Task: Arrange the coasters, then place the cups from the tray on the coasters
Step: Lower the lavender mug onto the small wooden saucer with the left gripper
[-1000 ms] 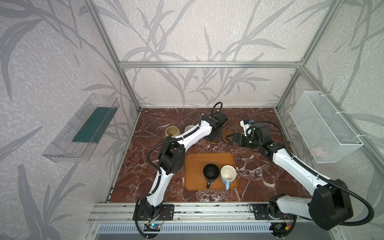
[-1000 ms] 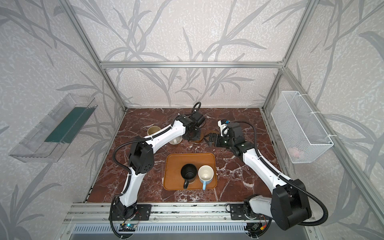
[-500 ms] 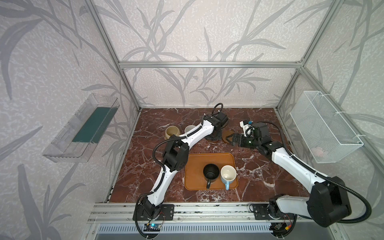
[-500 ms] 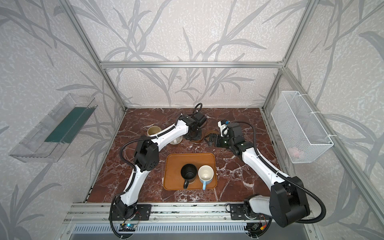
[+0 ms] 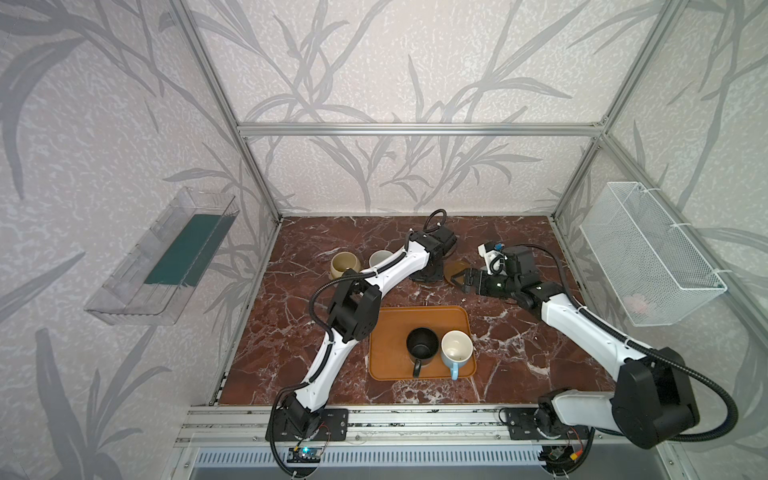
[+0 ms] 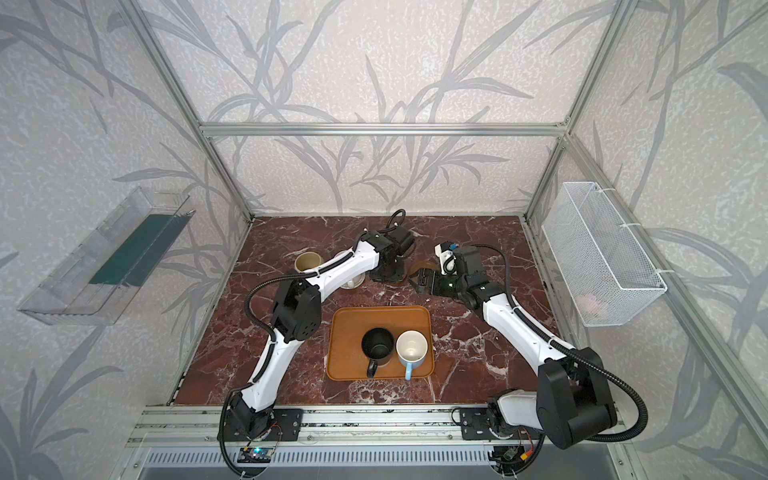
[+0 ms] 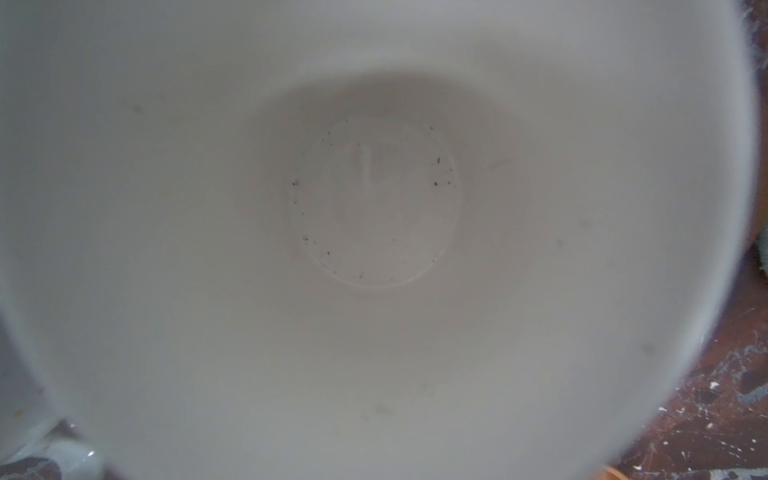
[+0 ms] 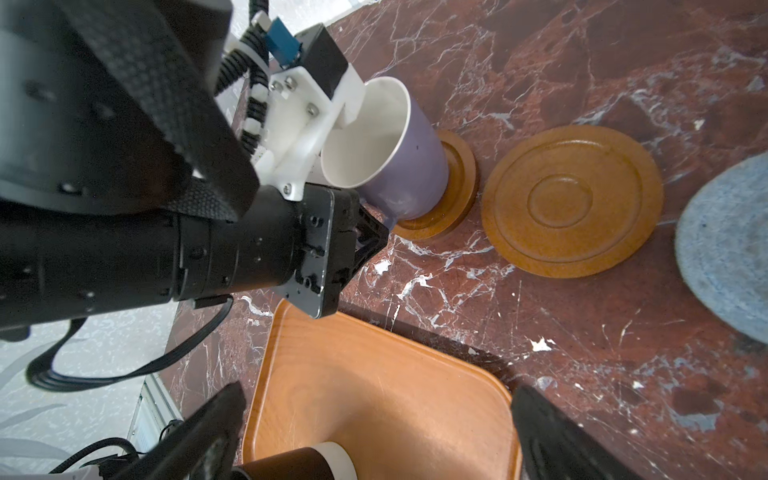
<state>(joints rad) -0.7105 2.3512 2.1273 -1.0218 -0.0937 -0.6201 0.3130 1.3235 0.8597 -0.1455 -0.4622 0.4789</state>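
Left pincer (image 8: 370,230) clamped on lavender cup (image 8: 415,166); cup base on brown disc coaster (image 8: 459,187), 12 o'clock on surface (image 5: 519,332). Second brown disc (image 8: 569,199) beside it. Right pincer (image 5: 461,280) wide open, 1 o'clock. Black cup (image 5: 422,344), light blue cup (image 5: 456,349) in tray (image 5: 384,361), 6 o'clock. Beige cup (image 5: 344,264), white cup (image 5: 379,258) at 10 o'clock.

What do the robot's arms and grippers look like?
The left arm and right arm have white tubular links between bulky black joints. Black ribbed cables loop alongside them. The left gripper and right gripper are black with tapered fingers. Behind each sits a white camera bracket with a small blue part.
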